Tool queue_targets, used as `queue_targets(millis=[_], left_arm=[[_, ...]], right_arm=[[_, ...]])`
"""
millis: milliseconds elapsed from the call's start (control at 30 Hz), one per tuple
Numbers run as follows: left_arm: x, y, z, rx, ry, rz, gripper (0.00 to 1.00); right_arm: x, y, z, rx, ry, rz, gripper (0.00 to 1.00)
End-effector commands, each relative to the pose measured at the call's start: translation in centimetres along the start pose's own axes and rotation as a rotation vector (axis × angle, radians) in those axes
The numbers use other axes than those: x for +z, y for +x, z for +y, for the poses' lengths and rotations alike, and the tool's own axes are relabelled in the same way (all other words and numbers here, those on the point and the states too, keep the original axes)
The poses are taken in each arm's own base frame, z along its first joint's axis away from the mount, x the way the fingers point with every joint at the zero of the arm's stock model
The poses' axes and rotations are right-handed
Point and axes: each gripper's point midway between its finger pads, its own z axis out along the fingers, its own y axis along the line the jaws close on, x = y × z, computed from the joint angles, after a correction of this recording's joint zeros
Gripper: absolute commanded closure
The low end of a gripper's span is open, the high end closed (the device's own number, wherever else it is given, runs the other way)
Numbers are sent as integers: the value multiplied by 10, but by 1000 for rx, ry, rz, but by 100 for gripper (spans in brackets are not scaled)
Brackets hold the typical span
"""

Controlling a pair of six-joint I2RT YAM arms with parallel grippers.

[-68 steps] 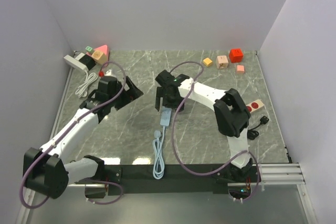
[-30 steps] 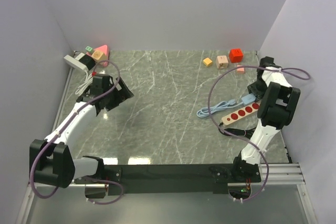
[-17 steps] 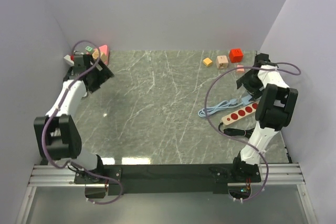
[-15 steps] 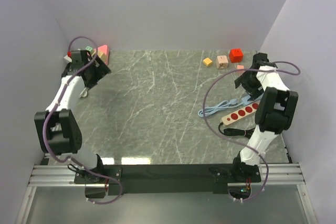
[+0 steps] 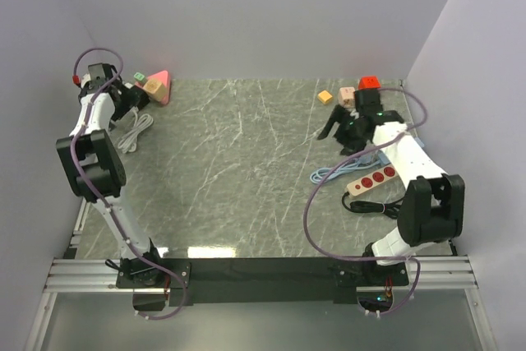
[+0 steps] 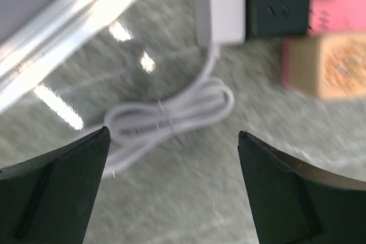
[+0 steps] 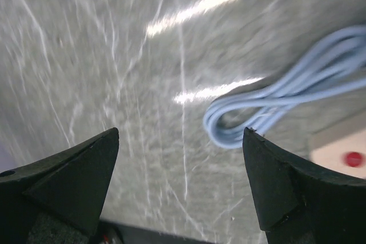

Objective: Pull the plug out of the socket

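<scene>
In the left wrist view a white power strip [image 6: 226,4] lies at the top with a black plug [image 6: 278,1] against its right side; its white cable [image 6: 171,112] is coiled below. My left gripper [image 6: 172,132] hangs open above that coil, holding nothing; from above it [image 5: 130,98] sits in the far-left corner. A beige power strip with red sockets [image 5: 374,178] lies on the right, with a blue cable [image 5: 339,172] bundled beside it. My right gripper [image 5: 339,131] is open and empty, just behind that cable [image 7: 286,101].
Pink [image 6: 343,12] and tan [image 6: 329,64] blocks lie right of the black plug. Orange, tan and red blocks [image 5: 348,98] stand at the back right. A black cable [image 5: 370,205] trails from the beige strip. The left wall and a metal rail [image 6: 74,32] are close.
My left arm swung from mid-left to the far-left corner over the white strip. My right gripper opened and moved from the right wall towards the centre, leaving the blue cable by the beige strip.
</scene>
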Motion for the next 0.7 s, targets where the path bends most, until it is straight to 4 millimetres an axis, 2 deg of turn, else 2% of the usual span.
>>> queue_targets(millis=[0,67,133,233,433,467,567,667], left_arm=[[15,-24,-2,51,-55,-59,1],[33,-18,5,89,-103,-40,1],[40,-21,3,131,-95,-39,2],[48,-5,-1,196,-49,-2,4],[55,41,-7,331,-13,44,9],[58,56,-9,357,-15,67,10],[66,76,-4,414,-57,101,20],[70,95,6,426,-80,153,49]], right_arm=[[16,25,31,-66,-128,70,5],[24,37,38,-98,-143,112,5],[28,44,43,-124,-142,130,5],[33,46,44,-145,-135,147,5],[37,50,44,-144,-136,175,6],[38,52,43,-144,-134,182,6],[36,56,42,-146,-142,191,7],[33,58,42,-152,-146,190,9]])
